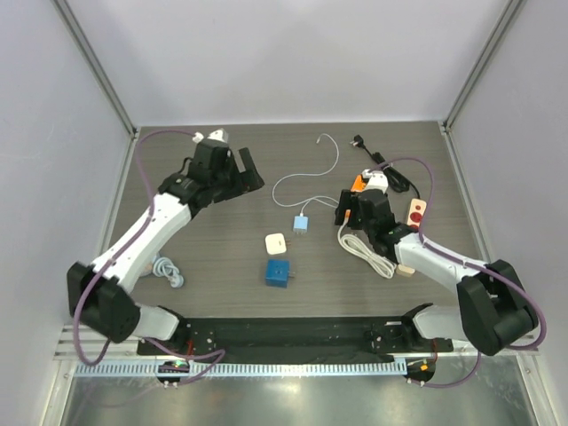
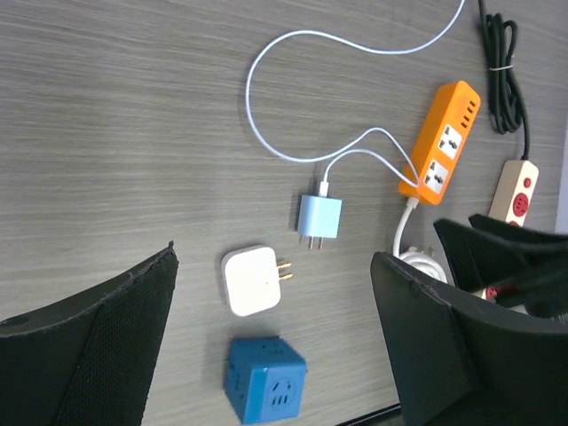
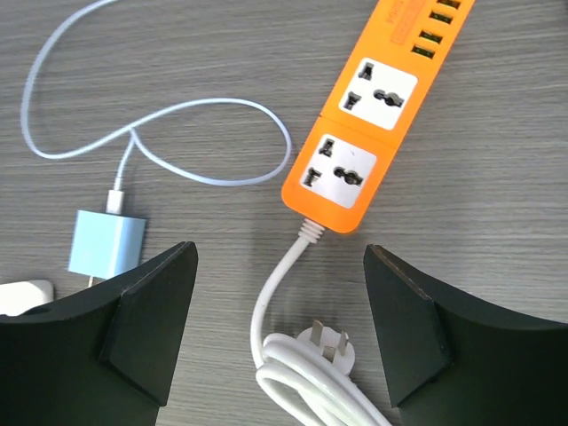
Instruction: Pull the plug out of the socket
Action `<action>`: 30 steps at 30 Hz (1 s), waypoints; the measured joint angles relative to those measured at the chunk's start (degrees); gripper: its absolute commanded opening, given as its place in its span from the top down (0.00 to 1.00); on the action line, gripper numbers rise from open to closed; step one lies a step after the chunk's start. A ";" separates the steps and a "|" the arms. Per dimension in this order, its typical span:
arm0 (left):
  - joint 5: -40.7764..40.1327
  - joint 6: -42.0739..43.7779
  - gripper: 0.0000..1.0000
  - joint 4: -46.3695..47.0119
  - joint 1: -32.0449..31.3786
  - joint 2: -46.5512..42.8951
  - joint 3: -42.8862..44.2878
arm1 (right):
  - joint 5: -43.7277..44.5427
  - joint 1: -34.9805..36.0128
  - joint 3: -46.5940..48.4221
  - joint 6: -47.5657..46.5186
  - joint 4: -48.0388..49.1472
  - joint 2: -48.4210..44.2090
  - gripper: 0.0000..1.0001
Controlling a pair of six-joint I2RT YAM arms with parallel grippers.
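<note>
L gripper (image 1: 247,173) spread wide, empty, above counter (image 1: 222,266). R gripper (image 3: 280,256) spread too, by orange strip (image 3: 359,155); blue plug (image 2: 319,217) lies loose nearby.

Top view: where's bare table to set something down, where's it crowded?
Free: between left arm and white adapter; near strip between blue cube and coiled white cord. Crowded: right side, around orange power strip and black cable.

One overhead, two close wrist views
Top camera looks down on the grey wood-grain table (image 1: 213,240); both wrist cameras share the orange plastic power strip (image 2: 444,142) at 2 o'clock.
</note>
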 measured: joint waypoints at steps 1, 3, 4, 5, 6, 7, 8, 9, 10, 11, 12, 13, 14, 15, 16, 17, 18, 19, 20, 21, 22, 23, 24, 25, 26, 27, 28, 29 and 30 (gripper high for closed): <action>-0.20 0.24 0.11 -0.55 0.17 -2.82 -1.46 | 0.31 -0.09 0.52 0.04 -0.55 0.63 0.19; -0.22 0.52 0.12 -1.60 0.35 -7.06 -4.59 | 0.50 -0.13 1.20 0.00 -1.79 1.36 0.21; -0.15 0.61 0.12 -2.49 0.37 -8.20 -5.62 | -0.02 -0.15 1.20 -0.07 -1.77 1.36 0.21; 0.07 0.66 0.13 -3.72 0.46 -9.11 -6.67 | -0.94 -0.20 1.20 -0.11 -1.33 1.42 0.23; 0.31 0.68 0.13 -4.57 0.48 -9.53 -7.43 | -2.01 -0.22 1.20 -0.11 -0.66 1.73 0.24; 0.81 0.68 0.13 -5.05 0.52 -9.88 -8.20 | -3.82 -0.31 1.22 -0.02 0.33 2.45 0.25; 1.75 0.68 0.12 -5.53 0.57 -10.49 -9.20 | -5.57 -0.31 1.42 0.09 0.98 3.56 0.25; 2.34 0.68 0.11 -5.55 0.57 -11.26 -10.32 | -8.09 -0.31 1.99 0.28 1.64 5.51 0.25; 3.17 0.61 0.10 -5.75 0.59 -12.61 -11.80 | -10.78 -0.31 2.34 0.52 2.82 7.63 0.25; 4.26 0.42 0.10 -5.75 0.79 -14.34 -13.29 | -13.20 -0.28 2.58 0.90 3.76 9.51 0.24; 5.09 0.35 0.10 -5.90 0.96 -15.54 -14.12 | -15.39 -0.28 2.80 1.31 4.42 11.43 0.23; 6.43 0.22 0.10 -5.60 1.33 -17.49 -15.43 | -17.70 -0.26 3.19 1.66 4.85 13.62 0.23; 7.93 0.13 0.10 -5.64 1.81 -19.47 -16.46 | -19.30 -0.17 3.67 1.95 5.05 15.34 0.22; 8.70 0.15 0.10 -5.66 2.19 -20.61 -16.94 | -20.46 -0.15 4.13 2.34 5.18 16.63 0.22; 9.55 0.15 0.10 -5.68 2.58 -21.79 -17.33 | -21.59 -0.04 4.70 2.99 5.55 17.88 0.21; 10.12 0.17 0.10 -5.73 2.84 -22.71 -17.53 | -22.60 0.11 5.20 3.52 5.81 18.71 0.21; 10.82 0.26 0.10 -5.70 3.10 -23.54 -17.66 | -23.61 0.39 5.90 4.22 6.05 19.43 0.22; 11.47 0.37 0.10 -5.62 3.30 -24.30 -17.92 | -24.11 0.66 6.75 4.59 6.19 20.15 0.22; 11.89 0.46 0.10 -5.38 3.32 -25.05 -18.45 | -24.46 1.07 7.80 4.85 6.32 20.96 0.21; 12.37 0.48 0.10 -5.46 3.37 -26.12 -19.28 | -24.65 1.53 9.05 5.11 6.58 21.97 0.22; 12.68 0.52 0.10 -5.46 3.37 -27.28 -20.31 | -24.94 2.14 10.25 5.57 7.10 23.10 0.23; 12.90 0.52 0.10 -5.44 3.48 -28.68 -21.68 | -25.09 2.82 11.41 6.01 7.93 24.37 0.25; 13.16 0.52 0.09 -5.79 3.54 -29.94 -22.88 | -25.38 3.45 12.50 6.40 8.74 25.79 0.26; 13.33 0.50 0.08 -6.01 3.63 -31.12 -23.96 | -25.62 3.93 13.29 6.84 9.16 26.88 0.28; 13.40 0.48 0.08 -6.10 3.76 -32.26 -24.96 | -25.86 4.81 14.47 7.02 9.14 28.59 0.32; 13.51 0.48 0.08 -6.29 4.00 -33.31 -25.83 | -25.79 5.53 15.74 6.99 8.85 30.10 0.35; 13.51 0.50 0.08 -6.73 4.22 -34.29 -26.43 | -25.81 6.23 17.35 7.08 8.90 31.54 0.38; 13.38 0.52 0.08 -6.97 4.44 -35.17 -26.69 | -25.70 7.06 19.15 7.04 8.55 32.96 0.46; 13.11 0.50 0.06 -7.19 4.55 -35.91 -26.75 | -25.66 7.93 21.14 6.88 8.15 34.56 0.48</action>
